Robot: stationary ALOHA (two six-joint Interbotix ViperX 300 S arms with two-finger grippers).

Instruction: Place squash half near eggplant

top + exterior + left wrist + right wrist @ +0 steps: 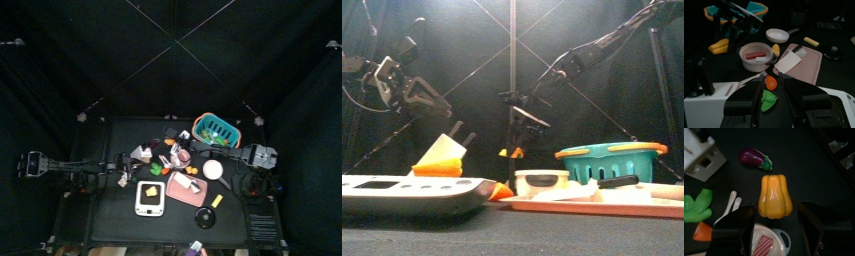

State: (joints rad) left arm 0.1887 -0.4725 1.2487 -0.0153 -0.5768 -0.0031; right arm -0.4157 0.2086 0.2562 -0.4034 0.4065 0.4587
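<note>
- Left gripper: one, on the arm that comes in from the left. Its jaws stand apart and hold nothing. A small orange piece and a green piece lie on the table under the gap between them.
- Ahead of the left hand, counted: one white bowl with red and white inside, one small white pan, one pink cutting board and, far beyond, one teal basket.
- Right gripper: one. Its jaws are spread wide and grip the squash half.
- Squash half: one, orange-yellow. It is held in the air above the black table, between the right hand's fingertips.
- Eggplant: one, dark purple with a green cap, a little farther out from the hand than the squash. It is near the squash and the two do not touch.
- Progress, as a judgement: the squash is still held in the air, so the placing is not done.
- What seems left is for the right hand to set the squash down near the eggplant and let go.
</note>
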